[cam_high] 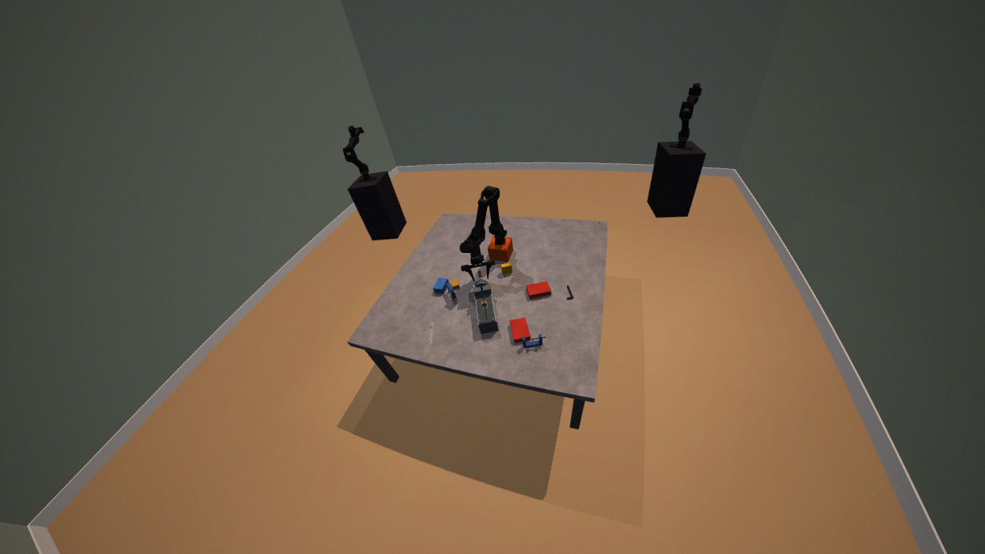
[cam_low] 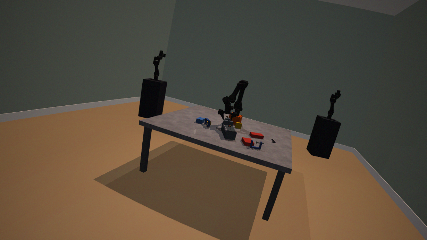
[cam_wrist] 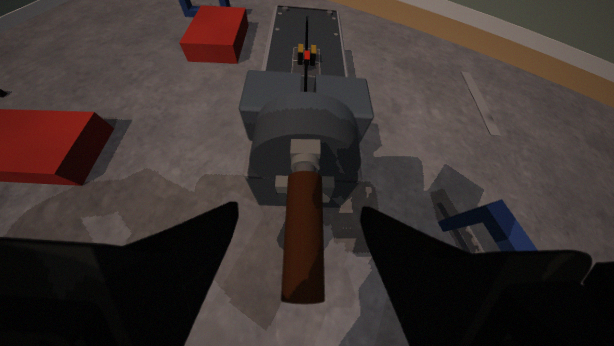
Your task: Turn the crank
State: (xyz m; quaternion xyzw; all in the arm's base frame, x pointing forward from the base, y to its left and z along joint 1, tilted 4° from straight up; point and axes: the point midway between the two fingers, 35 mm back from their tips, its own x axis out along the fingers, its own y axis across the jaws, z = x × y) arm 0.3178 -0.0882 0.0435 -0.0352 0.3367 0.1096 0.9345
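Note:
The dark grey crank machine stands on the table. Its brown crank handle points toward the wrist camera. My gripper is open, with one finger on each side of the handle and a gap on both sides in the wrist view. The slide's red pointer sits between the left brass zero mark and the right brass zero mark. It shows slightly lower in the image than their brass tops; whether it is exactly level I cannot tell.
Two red blocks lie on one side of the machine, with a blue clamp and a small black tool. Another blue clamp, a blue block and a pale strip are on the other side. A yellow block is near the orange base.

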